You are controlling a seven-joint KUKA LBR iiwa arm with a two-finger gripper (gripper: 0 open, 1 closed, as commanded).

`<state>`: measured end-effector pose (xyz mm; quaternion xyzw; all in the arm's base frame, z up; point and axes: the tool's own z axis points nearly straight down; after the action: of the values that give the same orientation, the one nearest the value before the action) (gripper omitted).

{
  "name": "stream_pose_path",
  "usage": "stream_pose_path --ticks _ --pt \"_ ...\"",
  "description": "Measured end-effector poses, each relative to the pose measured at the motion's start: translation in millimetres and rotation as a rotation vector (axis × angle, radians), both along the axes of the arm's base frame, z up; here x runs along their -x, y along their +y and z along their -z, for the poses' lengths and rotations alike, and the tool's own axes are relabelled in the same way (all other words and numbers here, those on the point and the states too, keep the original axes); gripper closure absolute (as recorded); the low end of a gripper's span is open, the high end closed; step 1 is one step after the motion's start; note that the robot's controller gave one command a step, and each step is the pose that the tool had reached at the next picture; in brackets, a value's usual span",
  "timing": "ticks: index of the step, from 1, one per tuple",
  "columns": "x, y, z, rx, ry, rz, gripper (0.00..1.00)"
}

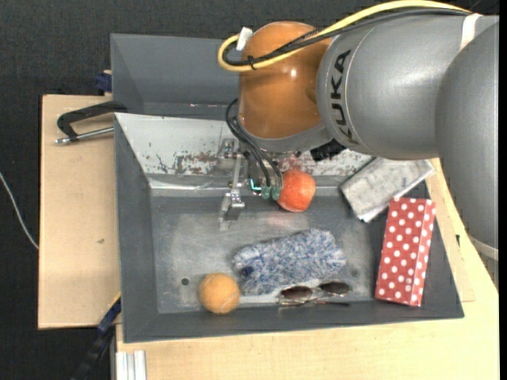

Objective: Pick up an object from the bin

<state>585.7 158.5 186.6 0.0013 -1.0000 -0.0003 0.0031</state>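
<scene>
Claw: claw (pixel 252 196) hangs low over the back middle of the bin (pixel 131 236), fingers spread apart, nothing between them.
Red ball: red ball (pixel 297 191) lies just right of the claw's right finger, touching or nearly so, near the back wall.
Cloth: blue-white fuzzy cloth (pixel 289 260) lies in front of the claw, mid-floor.
Packet: grey-white packet (pixel 384 184) leans at the back right.
Box: red dotted box (pixel 406 250) stands at the right wall.
Shades: sunglasses (pixel 314 293) lie along the front wall, beside the cloth.
Orange ball: orange ball (pixel 219 293) sits front left.
</scene>
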Motion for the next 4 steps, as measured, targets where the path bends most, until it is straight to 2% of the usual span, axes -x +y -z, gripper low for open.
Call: stream_pose_path --ticks 1,2,3,4 --pt "-1.9 -0.6 -5.0 -0.001 -0.009 0.002 0.0" --pt "41.6 -44.8 -14.0 -0.002 -0.007 -0.053 0.0" --pt "55.7 -73.3 0.3 0.002 -0.007 -0.045 0.0" --pt "53.6 -71.9 35.3 -0.001 -0.019 -0.346 0.0"
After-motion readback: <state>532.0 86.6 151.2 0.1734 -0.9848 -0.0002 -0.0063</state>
